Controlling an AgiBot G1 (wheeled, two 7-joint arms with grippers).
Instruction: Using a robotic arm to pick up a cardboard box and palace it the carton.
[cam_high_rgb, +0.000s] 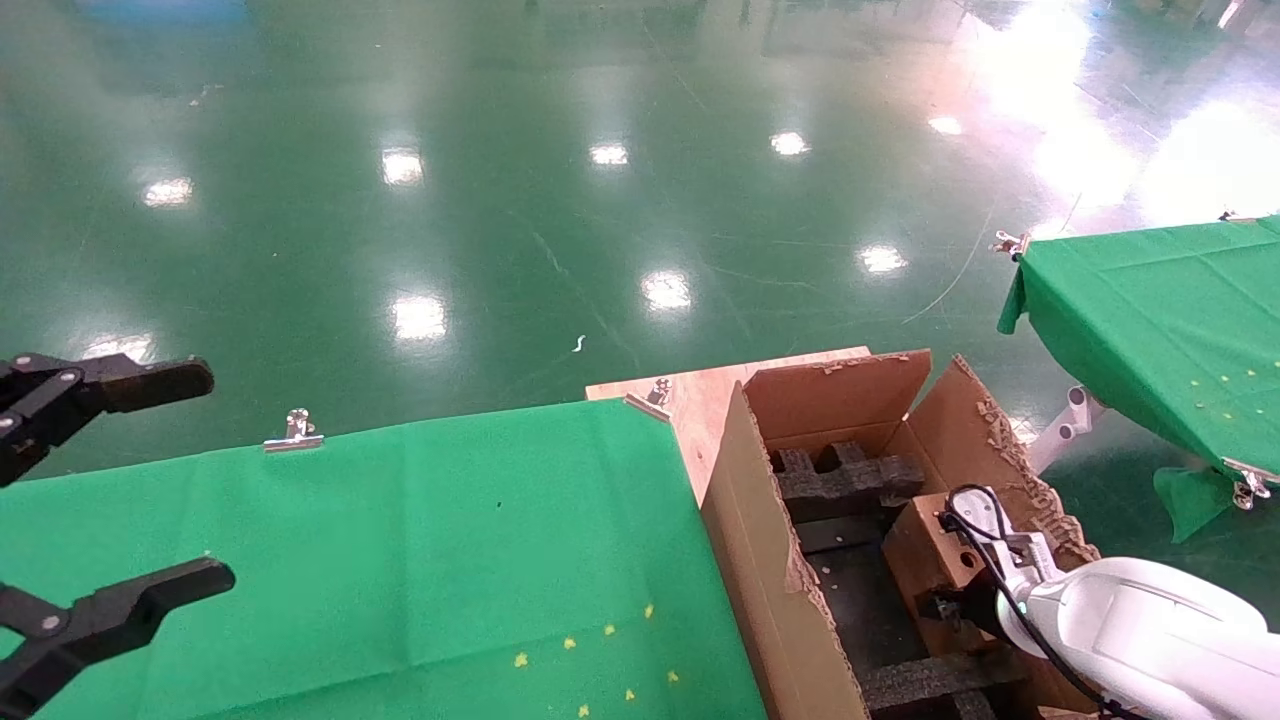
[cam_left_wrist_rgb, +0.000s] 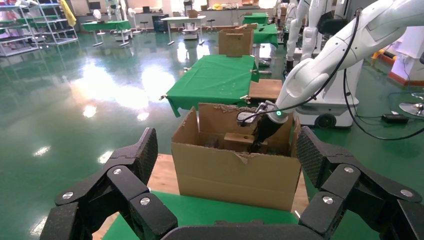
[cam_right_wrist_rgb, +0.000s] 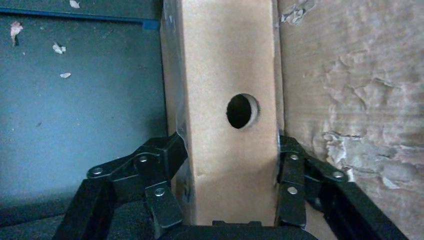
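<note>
The large carton (cam_high_rgb: 760, 520) with torn flaps stands open at the table's right end. Inside it, the small brown cardboard box (cam_high_rgb: 925, 545) is upright against the right wall. My right gripper (cam_high_rgb: 950, 605), on the white robotic arm (cam_high_rgb: 1140, 620), is opening around it. In the right wrist view both fingers are at the sides of the cardboard box (cam_right_wrist_rgb: 227, 65) below its round hole, at the right gripper (cam_right_wrist_rgb: 230, 145), with the carton wall (cam_right_wrist_rgb: 350, 90) touching one side. My left gripper (cam_high_rgb: 215, 478) hangs open over the table's left edge. The left wrist view shows the carton (cam_left_wrist_rgb: 235, 175) beyond the left gripper (cam_left_wrist_rgb: 226, 147).
Black foam inserts (cam_high_rgb: 845, 480) line the carton floor. A green cloth (cam_high_rgb: 350, 560) covers the table and is held by metal clips (cam_high_rgb: 295, 432). A bare wooden board (cam_high_rgb: 700, 400) shows beside the carton. Another green-covered table (cam_high_rgb: 1170, 320) stands at the right across a floor gap.
</note>
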